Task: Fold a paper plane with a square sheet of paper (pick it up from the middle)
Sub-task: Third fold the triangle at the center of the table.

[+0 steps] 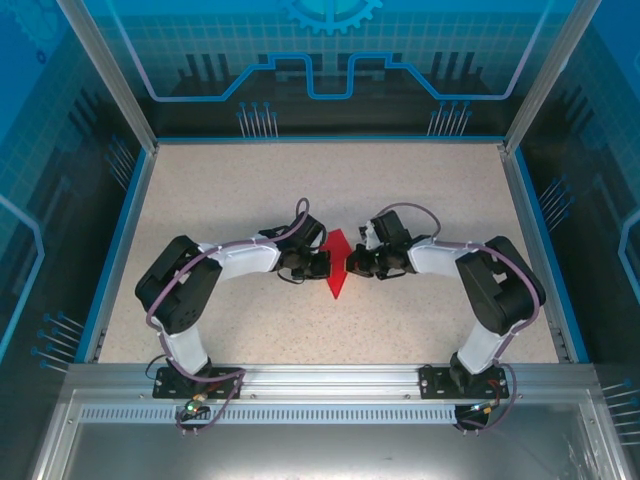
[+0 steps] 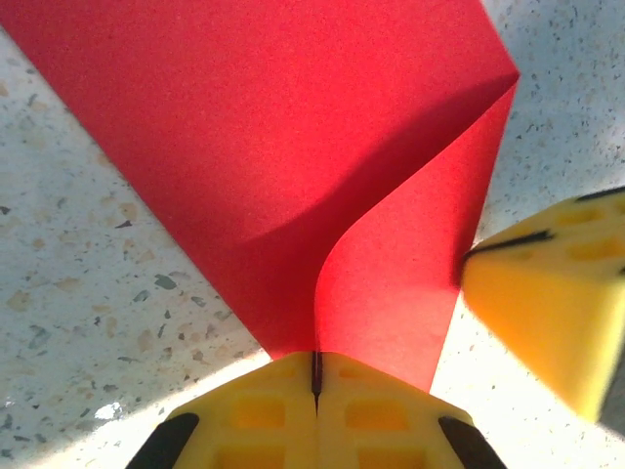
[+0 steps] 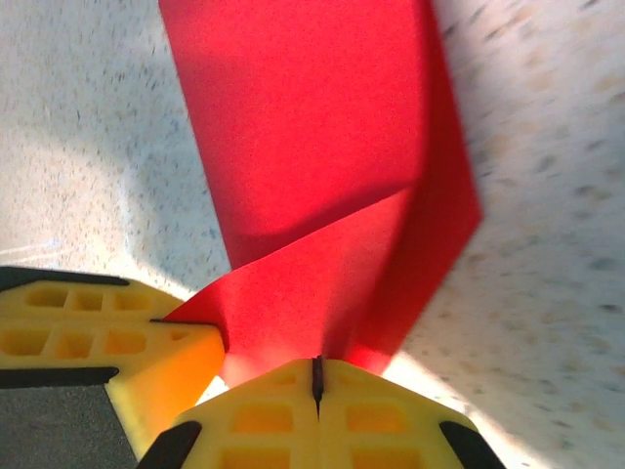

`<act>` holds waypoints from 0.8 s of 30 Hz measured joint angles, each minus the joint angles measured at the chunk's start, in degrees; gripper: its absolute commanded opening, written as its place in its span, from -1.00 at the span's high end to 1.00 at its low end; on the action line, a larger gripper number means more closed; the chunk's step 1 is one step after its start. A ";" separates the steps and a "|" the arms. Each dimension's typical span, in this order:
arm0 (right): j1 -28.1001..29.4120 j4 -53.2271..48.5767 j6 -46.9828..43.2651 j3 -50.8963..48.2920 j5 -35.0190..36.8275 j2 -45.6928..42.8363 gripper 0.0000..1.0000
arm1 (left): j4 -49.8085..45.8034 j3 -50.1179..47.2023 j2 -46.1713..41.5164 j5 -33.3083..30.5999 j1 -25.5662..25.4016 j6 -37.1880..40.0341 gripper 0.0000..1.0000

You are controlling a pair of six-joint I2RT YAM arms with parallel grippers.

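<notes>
The red sheet of paper (image 1: 338,272) lies at the table's middle, folded to a shape with its point toward the near edge. My left gripper (image 1: 325,264) is shut on its left edge and my right gripper (image 1: 351,263) is shut on its right edge. In the left wrist view the yellow fingers (image 2: 264,415) pinch a curled-up flap of the paper (image 2: 293,137), with the right gripper's yellow finger (image 2: 552,298) beside it. In the right wrist view the fingers (image 3: 371,420) clamp a raised fold of the paper (image 3: 303,137), and the left gripper's finger (image 3: 107,342) touches its corner.
The speckled beige tabletop (image 1: 250,190) is ringed by a blue rim (image 1: 110,250) and clear walls with metal posts (image 1: 105,70). An aluminium rail (image 1: 320,378) carrying both arm bases runs along the near edge.
</notes>
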 measured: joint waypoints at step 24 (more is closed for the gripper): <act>-0.74 -7.13 -4.90 9.20 5.66 6.40 0.32 | -0.04 0.13 0.02 0.02 0.00 0.37 1.00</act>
